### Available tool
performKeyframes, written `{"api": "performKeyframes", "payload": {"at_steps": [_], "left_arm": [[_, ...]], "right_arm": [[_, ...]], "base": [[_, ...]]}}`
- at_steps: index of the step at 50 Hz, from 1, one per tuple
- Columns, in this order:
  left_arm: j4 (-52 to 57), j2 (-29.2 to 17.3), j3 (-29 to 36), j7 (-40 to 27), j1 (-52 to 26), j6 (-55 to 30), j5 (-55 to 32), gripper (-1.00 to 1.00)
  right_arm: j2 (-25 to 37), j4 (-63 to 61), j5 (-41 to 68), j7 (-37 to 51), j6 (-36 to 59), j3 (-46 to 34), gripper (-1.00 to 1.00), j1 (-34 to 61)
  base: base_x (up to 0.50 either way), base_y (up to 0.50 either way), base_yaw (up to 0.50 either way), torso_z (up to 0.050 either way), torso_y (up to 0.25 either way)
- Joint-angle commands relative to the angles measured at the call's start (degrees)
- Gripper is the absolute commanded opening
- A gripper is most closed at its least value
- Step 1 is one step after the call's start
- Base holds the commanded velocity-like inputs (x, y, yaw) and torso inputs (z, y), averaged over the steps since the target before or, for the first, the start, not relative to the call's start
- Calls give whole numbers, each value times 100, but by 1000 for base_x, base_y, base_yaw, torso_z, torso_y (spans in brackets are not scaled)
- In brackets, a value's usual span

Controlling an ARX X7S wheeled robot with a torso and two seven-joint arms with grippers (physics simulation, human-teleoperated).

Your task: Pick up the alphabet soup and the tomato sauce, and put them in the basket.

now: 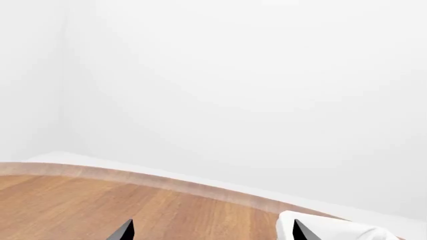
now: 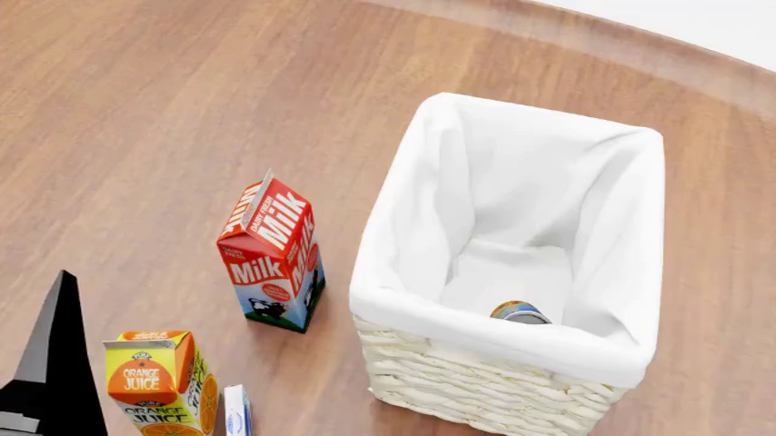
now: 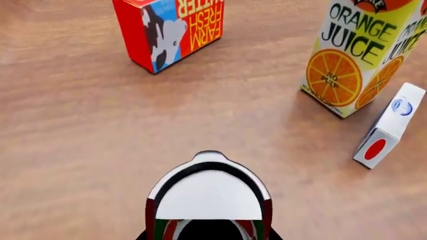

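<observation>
Left wrist view: two dark fingertips [image 1: 123,231] sit at the frame's lower edge, well apart, so the left pincer [image 1: 212,232] stands wide with nothing between its tips; beyond them the wooden bench [image 1: 80,200] runs to its curved rim; a fold of white cloth [image 1: 333,230] shows just beside one tip; the rest is plain white wall.

Head view: the basket [image 2: 485,386] stands upright on the bench, white liner folded over its rim; at the bottom of it lies a can [image 2: 522,313], only a silver top and a blue-and-yellow edge visible, consistent with the alphabet soup; a milk carton [image 2: 272,254] stands just left of the basket, apart from it; an orange juice carton [image 2: 158,381] stands nearer the lower left corner, a small white box [image 2: 236,411] just beside it; a dark pointed arm part [image 2: 51,363] enters at lower left.

Right wrist view: the tomato sauce [image 3: 208,200] fills the lower centre, red and green label at its sides, held over the bench; the right pincer's own fingers are not clearly visible, so I cannot tell its state; the butter box, orange juice carton and small white box stand beyond, on the bench.
</observation>
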Motion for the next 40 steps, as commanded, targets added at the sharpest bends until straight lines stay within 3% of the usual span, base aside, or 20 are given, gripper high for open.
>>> {"api": "performKeyframes", "payload": {"at_steps": [1, 20, 40], "left_arm": [[-16, 1, 18, 4, 0, 17, 14, 100], [-31, 1, 45, 1, -17, 25, 12, 100], [-63, 23, 123, 22, -32, 31, 63, 100]], "right_arm": [[-19, 50, 21, -34, -32, -1, -100, -34], [442, -785, 40, 320, 217, 71, -100, -42], [1693, -2868, 13, 1320, 522, 327, -100, -204]], "base": [[0, 0, 0, 0, 0], [0, 0, 0, 0, 0], [0, 0, 0, 0, 0]]}}
